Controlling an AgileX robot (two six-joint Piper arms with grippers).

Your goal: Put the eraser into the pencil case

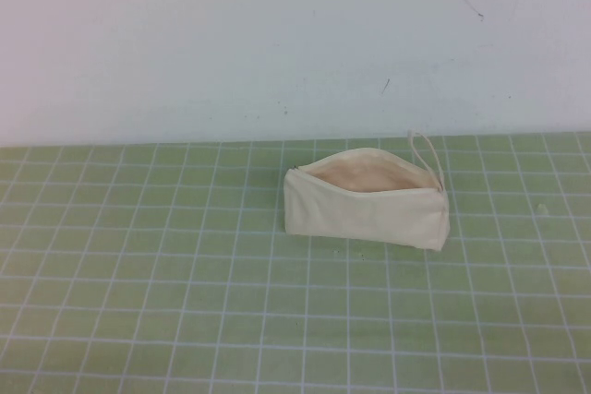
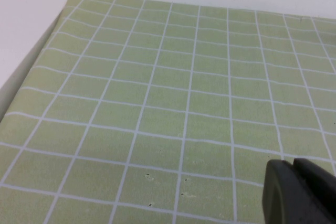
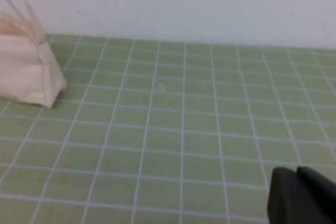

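The cream-white pencil case (image 1: 367,197) lies on the green grid mat a little right of centre, its zip open and the beige lining showing, with a thin loop cord (image 1: 426,149) at its right end. One end of it also shows in the right wrist view (image 3: 26,69). The eraser is not visible in any view. My left gripper (image 2: 292,167) is shut and empty, held well above bare mat. My right gripper (image 3: 295,174) is shut and empty, held well above the mat to the right of the pencil case. Neither gripper shows in the high view.
The green grid mat (image 1: 185,302) covers the table up to a white back wall (image 1: 277,34). In the left wrist view the mat's edge (image 2: 31,72) borders a white surface. A small pale speck (image 3: 161,86) lies on the mat to the right of the pencil case.
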